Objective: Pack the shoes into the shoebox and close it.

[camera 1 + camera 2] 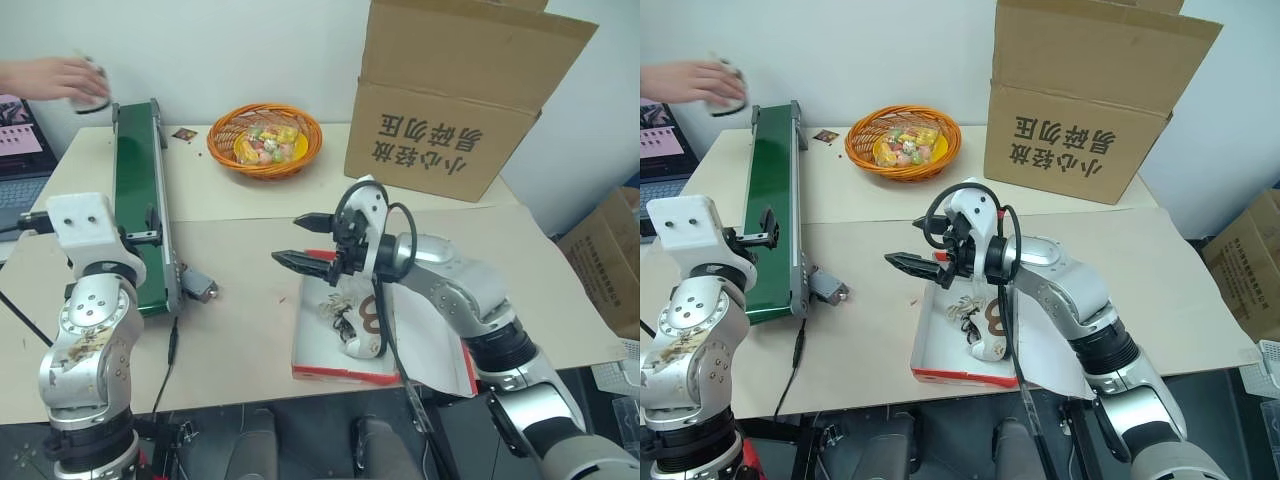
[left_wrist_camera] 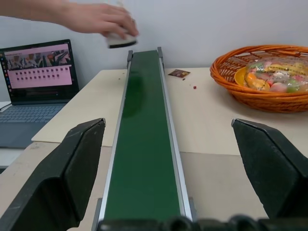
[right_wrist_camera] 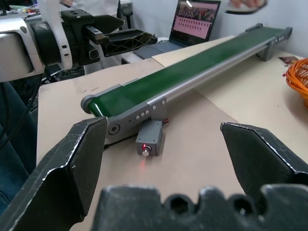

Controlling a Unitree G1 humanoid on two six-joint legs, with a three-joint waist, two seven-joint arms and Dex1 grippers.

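The shoebox (image 1: 335, 374) lies open near the table's front edge, red-orange outside and white inside, its lid flap (image 1: 440, 345) spread to the right. One white shoe (image 1: 987, 322) with dark laces and a brown mark lies in it, partly hidden by my right arm's cable. Above the box's far left corner my right gripper (image 1: 288, 238) points left, open and empty; the right wrist view shows the same gripper (image 3: 163, 124). My left gripper (image 2: 168, 122) hovers open over the near end of the green conveyor. At the conveyor's far end a person's hand (image 1: 60, 75) holds a small white thing (image 2: 118, 38).
The green conveyor (image 1: 135, 180) runs along the left of the table, with a grey control box (image 1: 197, 288) at its near end. An orange basket (image 1: 265, 140) of sweets and a large brown carton (image 1: 450, 100) stand at the back. A laptop (image 2: 38, 72) sits far left.
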